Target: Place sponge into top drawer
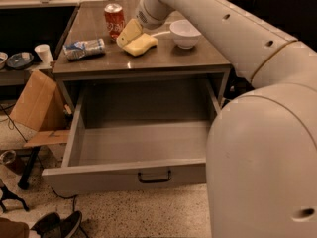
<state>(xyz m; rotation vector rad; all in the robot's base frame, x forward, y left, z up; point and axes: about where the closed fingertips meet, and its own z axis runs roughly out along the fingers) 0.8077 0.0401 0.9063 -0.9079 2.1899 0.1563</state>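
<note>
The pale yellow sponge (142,44) lies on the wooden table top, between the red soda can (114,20) and the white bowl (184,32). My gripper (128,35) hangs from the white arm at the sponge's left end, touching or just above it, close to the can. The top drawer (124,173) is pulled wide open below the table top. Its grey box is bare inside and its dark bar handle (154,177) faces me.
A blue and silver can (84,48) lies on its side at the table's left. A cardboard box (34,103) leans left of the drawer, with a paper cup (43,53) and a dish (20,59) behind. My white arm body (262,162) fills the right foreground.
</note>
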